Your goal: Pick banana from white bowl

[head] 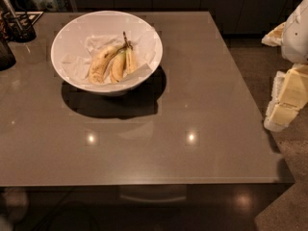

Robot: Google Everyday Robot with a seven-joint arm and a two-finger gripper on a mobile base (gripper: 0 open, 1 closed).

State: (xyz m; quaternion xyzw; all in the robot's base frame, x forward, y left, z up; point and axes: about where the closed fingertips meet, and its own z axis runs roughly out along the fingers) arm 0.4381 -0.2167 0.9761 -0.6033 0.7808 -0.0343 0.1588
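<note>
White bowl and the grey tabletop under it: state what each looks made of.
Large round white bowl: likely glazed ceramic, going by its smooth, even white wall. Grey table: polished stone or laminate, perhaps, since it mirrors two light spots. The gripper sits off the table, at the picture's right.

White bowl (65, 35): glossy, smooth. Bananas (118, 66): smooth matt skin. Bowl lined with creased white paper (76, 64). Table (202, 124): polished grey top, light spots reflected. Gripper (286, 100), right edge beside table: cream plastic.
</note>
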